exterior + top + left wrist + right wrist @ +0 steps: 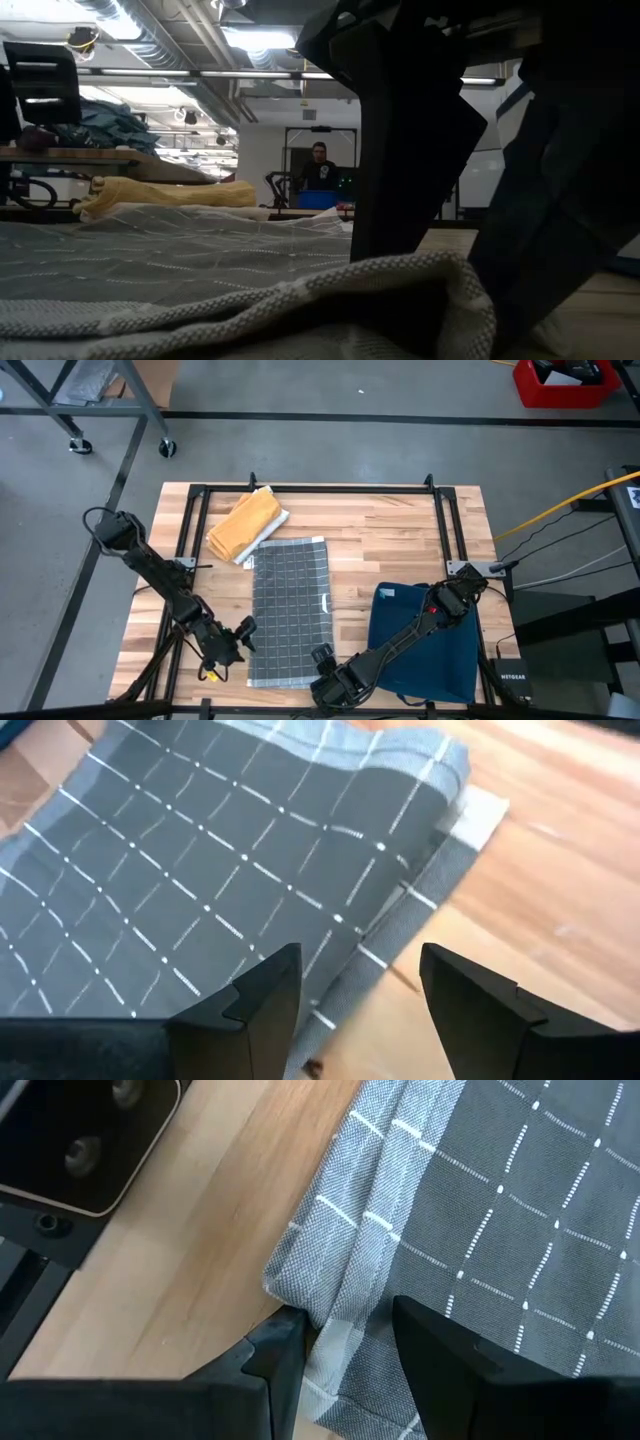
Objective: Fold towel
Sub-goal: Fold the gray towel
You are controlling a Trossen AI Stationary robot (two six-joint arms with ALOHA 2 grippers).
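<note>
While both grippers work the near edge of the grey checked towel [290, 610], the right gripper [335, 1345] has its fingers parted around a bunched corner fold, cloth lying between them. The left gripper [360, 990] also stands open, its fingers straddling the towel's hem without closing on it. Beyond the fingers the towel lies spread flat on the wooden table [390, 530]. Farther off, past the towel's far end, rests a folded yellow cloth [246, 523]; a blue bin [430, 635] lies beside the right arm.
</note>
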